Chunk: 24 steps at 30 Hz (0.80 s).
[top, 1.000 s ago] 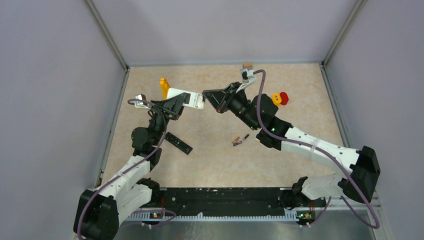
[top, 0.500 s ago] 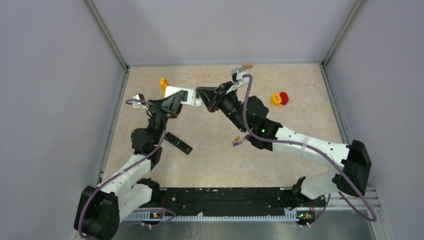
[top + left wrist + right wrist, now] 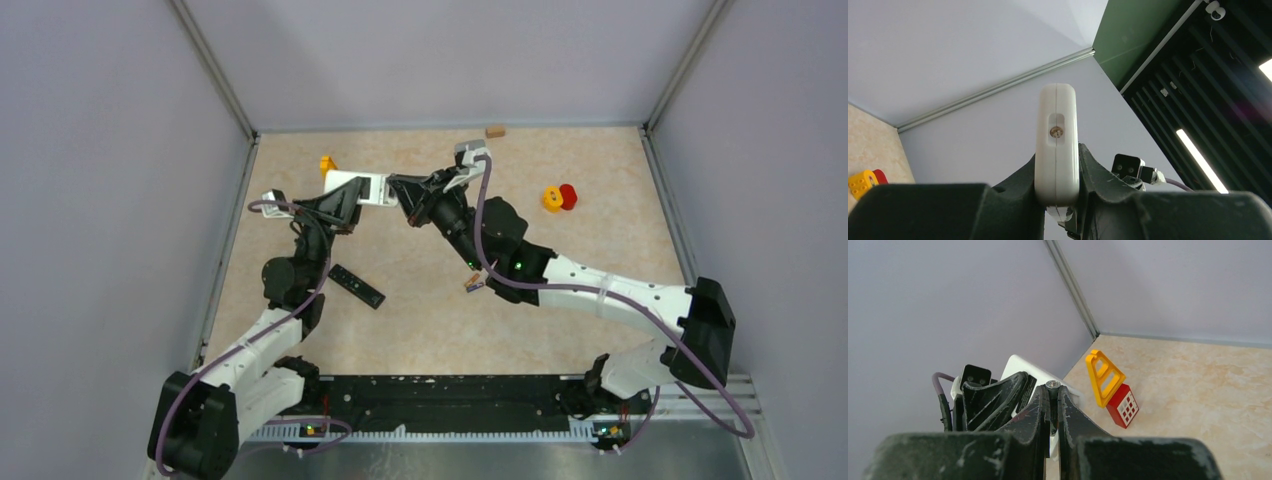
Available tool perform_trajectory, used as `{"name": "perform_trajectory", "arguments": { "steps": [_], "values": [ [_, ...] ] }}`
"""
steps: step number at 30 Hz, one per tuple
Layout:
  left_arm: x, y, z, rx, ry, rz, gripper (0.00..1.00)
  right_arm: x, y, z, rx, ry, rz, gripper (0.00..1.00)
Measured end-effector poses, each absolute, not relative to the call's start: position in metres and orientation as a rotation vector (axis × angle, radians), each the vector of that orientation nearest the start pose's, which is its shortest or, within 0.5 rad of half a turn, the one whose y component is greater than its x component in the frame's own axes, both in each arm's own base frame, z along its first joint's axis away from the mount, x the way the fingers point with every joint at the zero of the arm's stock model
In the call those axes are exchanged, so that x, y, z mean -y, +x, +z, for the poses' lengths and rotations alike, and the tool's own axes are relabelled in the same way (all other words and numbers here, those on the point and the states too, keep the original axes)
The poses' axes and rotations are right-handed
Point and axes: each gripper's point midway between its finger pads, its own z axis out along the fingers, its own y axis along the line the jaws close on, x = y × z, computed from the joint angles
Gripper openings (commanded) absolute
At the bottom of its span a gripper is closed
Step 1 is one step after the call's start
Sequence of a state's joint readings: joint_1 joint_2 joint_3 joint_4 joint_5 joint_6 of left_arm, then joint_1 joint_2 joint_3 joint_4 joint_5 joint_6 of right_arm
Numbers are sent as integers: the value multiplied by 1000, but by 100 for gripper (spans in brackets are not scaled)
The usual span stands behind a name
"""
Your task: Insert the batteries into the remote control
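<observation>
We saw the left gripper clamped on the white remote control, raised at upper centre of the overhead view, presumably to offer its end to the right gripper — jaws shut, whether pinching a cell we couldn't tell. Loose batteries lay mid-frame on the table.

Batteries on table, before and right of remote

The top camera is looking down over the whole surface. Wrist cameras are gazing closely along left pincer and right pincer; all 3 are sharing the white remote.
</observation>
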<state>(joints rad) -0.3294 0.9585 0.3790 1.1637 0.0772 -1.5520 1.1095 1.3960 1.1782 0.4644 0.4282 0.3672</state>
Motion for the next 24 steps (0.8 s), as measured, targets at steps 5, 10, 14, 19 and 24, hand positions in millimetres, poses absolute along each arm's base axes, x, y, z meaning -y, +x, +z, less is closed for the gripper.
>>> {"name": "perform_trajectory", "arguments": {
  "steps": [5,10,14,19,24],
  "values": [
    [153,279,380,-976,-606,-1759,0,-395,262,400,-1401,-128,960,3],
    [153,279,381,-967,-616,-1774,0,-399,264,402,-1403,-117,967,4],
    [153,279,381,-963,-615,-1776,0,-399,264,402,-1405,-109,977,7],
    [153,279,382,-956,-614,-1777,0,-401,261,402,-1410,-105,989,12],
    [152,279,383,-952,-618,-1774,0,-402,259,401,-1416,-100,998,17]
  ]
}}
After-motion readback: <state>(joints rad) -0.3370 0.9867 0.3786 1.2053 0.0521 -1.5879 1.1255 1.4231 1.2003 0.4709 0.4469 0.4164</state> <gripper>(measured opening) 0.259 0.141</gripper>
